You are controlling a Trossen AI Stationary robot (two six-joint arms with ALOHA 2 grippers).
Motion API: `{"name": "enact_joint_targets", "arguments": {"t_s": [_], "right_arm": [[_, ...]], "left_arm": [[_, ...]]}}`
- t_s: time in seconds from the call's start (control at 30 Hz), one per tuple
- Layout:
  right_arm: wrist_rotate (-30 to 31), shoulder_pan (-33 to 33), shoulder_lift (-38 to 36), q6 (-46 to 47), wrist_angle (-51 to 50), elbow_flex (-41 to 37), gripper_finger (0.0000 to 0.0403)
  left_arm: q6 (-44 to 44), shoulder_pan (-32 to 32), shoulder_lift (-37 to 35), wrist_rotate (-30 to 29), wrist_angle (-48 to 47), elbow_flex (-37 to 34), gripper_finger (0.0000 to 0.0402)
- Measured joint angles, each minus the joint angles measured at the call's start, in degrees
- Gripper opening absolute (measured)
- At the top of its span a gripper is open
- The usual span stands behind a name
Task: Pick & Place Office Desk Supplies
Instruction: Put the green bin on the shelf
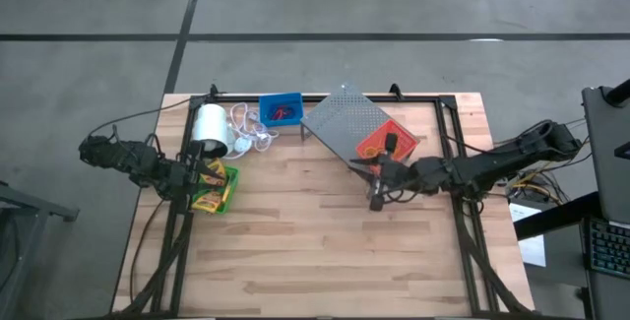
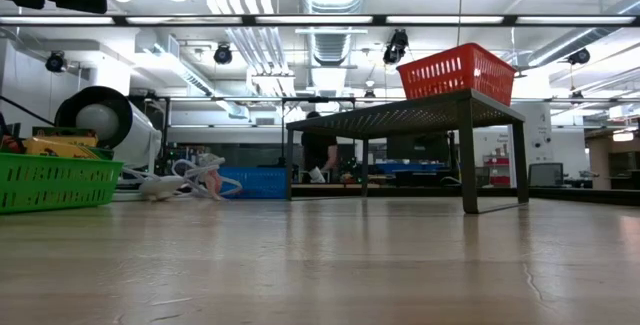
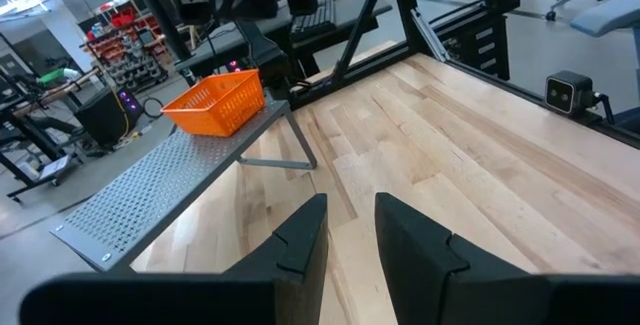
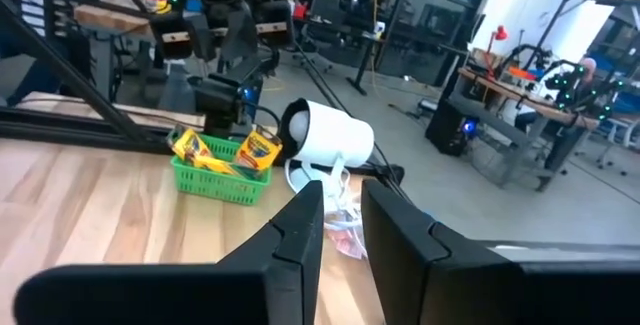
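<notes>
Two yellow-and-green crayon boxes (image 4: 222,150) lie in the green bin (image 1: 218,190), which stands on the table near its left edge. My left gripper (image 1: 209,175) hovers high above that bin, open, with nothing between its fingers (image 3: 305,235). The blue bin (image 1: 281,110) stands near the far edge and holds a red ring band (image 1: 284,113). The red-orange bin (image 1: 378,144) stands on top of the grey rack (image 1: 343,120). My right gripper (image 1: 377,198) hangs over the table's middle, just in front of the rack, open and empty.
A white lamp (image 1: 210,126) with its loose white cord (image 1: 248,135) lies between the green and blue bins. The rack's legs (image 2: 468,155) stand on the table's far right part. Bare wood (image 1: 315,251) stretches across the near half of the table.
</notes>
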Motion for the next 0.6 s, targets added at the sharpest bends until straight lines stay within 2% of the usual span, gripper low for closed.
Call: {"name": "enact_joint_targets", "arguments": {"t_s": [0.6], "right_arm": [[0.10, -0.03, 0.02, 0.75, -0.27, -0.02, 0.0080]], "left_arm": [[1.96, 0.00, 0.01, -0.02, 0.00, 0.00, 0.0091]]}}
